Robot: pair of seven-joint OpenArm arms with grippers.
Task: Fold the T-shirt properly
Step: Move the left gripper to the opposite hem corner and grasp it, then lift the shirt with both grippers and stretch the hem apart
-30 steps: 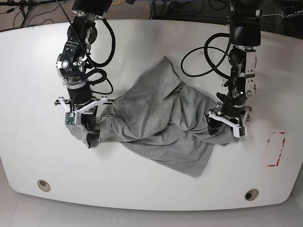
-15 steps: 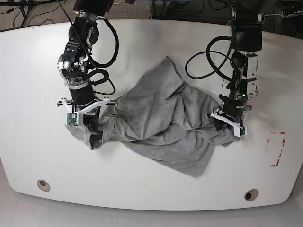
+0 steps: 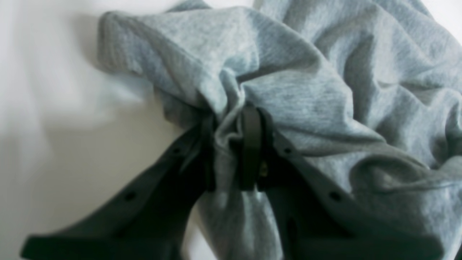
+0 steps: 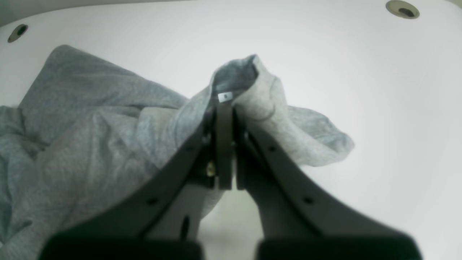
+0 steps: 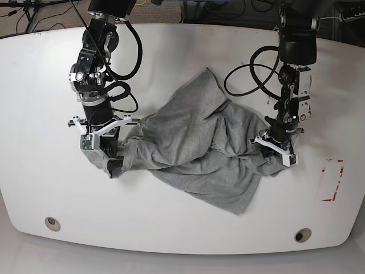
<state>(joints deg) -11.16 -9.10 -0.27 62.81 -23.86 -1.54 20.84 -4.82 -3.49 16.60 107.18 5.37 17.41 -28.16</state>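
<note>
The heather-grey T-shirt lies crumpled across the middle of the white table. My left gripper is down at the shirt's right edge. In the left wrist view, the left gripper is shut on a bunched fold of the T-shirt. My right gripper is at the shirt's left end. In the right wrist view, the right gripper is shut on the T-shirt just below a small white tag. The printed letters are hidden.
A red-outlined rectangle is marked on the table at the right. Two round grommet holes sit near the front edge. Black cables loop on the table behind the left arm.
The left gripper's jaws have closed on the shirt's right edge. The shirt's upper fold has shifted slightly right. The right gripper keeps its hold and has barely moved.
</note>
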